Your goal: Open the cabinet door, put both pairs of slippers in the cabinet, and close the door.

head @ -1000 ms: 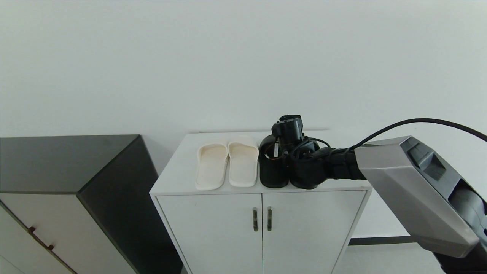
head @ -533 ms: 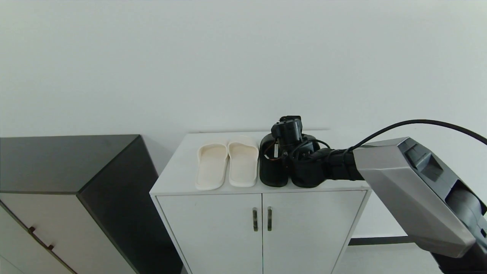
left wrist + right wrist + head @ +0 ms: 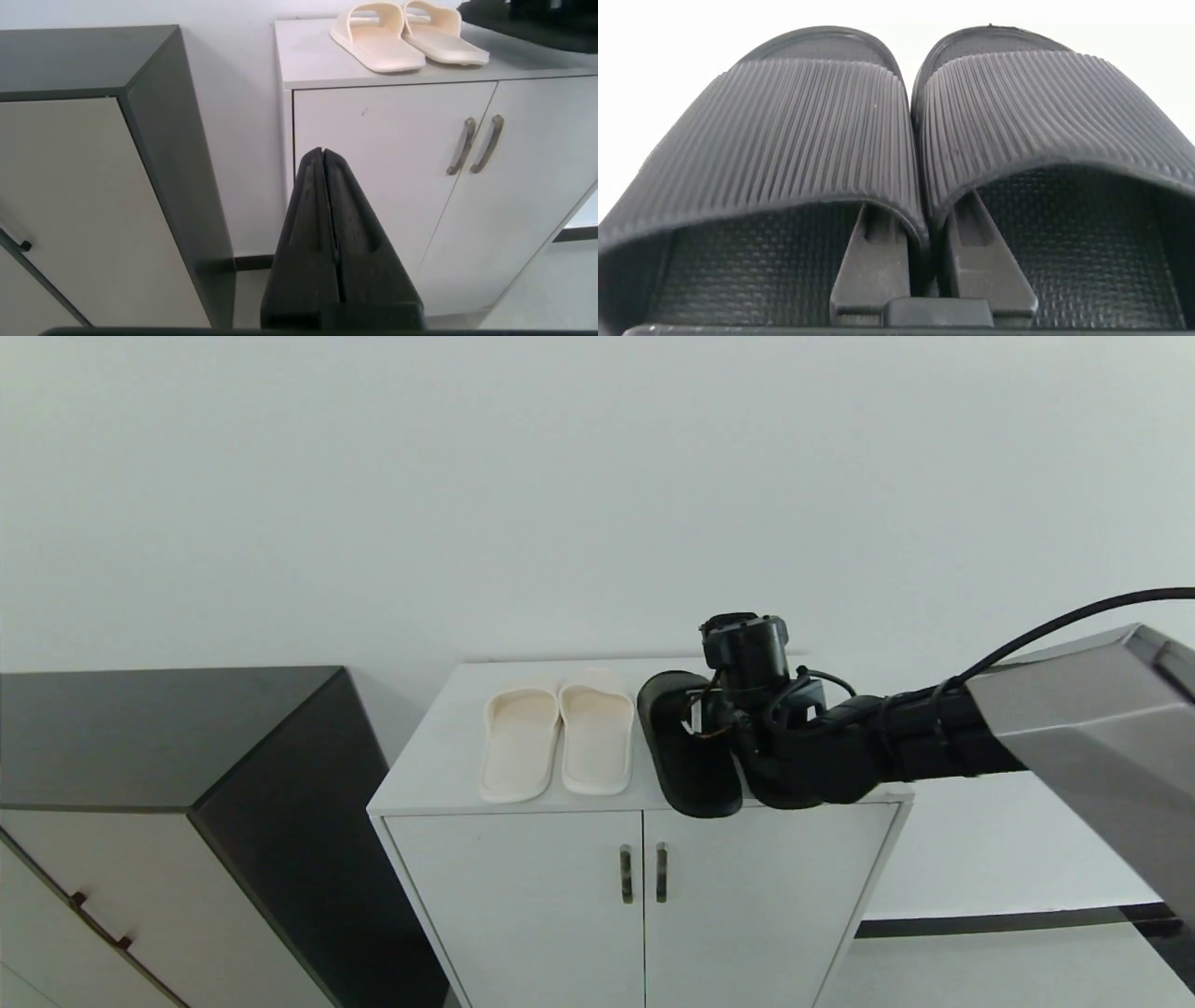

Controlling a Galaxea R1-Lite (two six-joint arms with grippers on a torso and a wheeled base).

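Two cabinets stood before me. On the left was the dark cabinet (image 3: 168,728), no part of the job. My left jaws hung low between it and the white cabinet (image 3: 523,905), pressed together on nothing and facing the shut doors. Both door handles (image 3: 642,873) sat side by side at the middle seam, untouched.

On the white cabinet's top, towards its left, the cream slippers (image 3: 558,737) lay flat, side by side with their heels near the front edge, exactly as they had lain a second ago.

Right of them, the black slippers (image 3: 693,756) were what had changed. A second ago they rested flat beside the cream pair. Now they were tipped up and drawn forward, the nearer sole overhanging the front edge of the top. My right arm had risen and pulled back with them. In the right wrist view my right jaws were clamped on the two inner strap edges, one finger (image 3: 868,266) under each ribbed strap, holding the pair as one.

So I judged the first pair picked up, but the doors were not yet open. My free left arm looked best placed for a handle, or else this pair would have to go down first.
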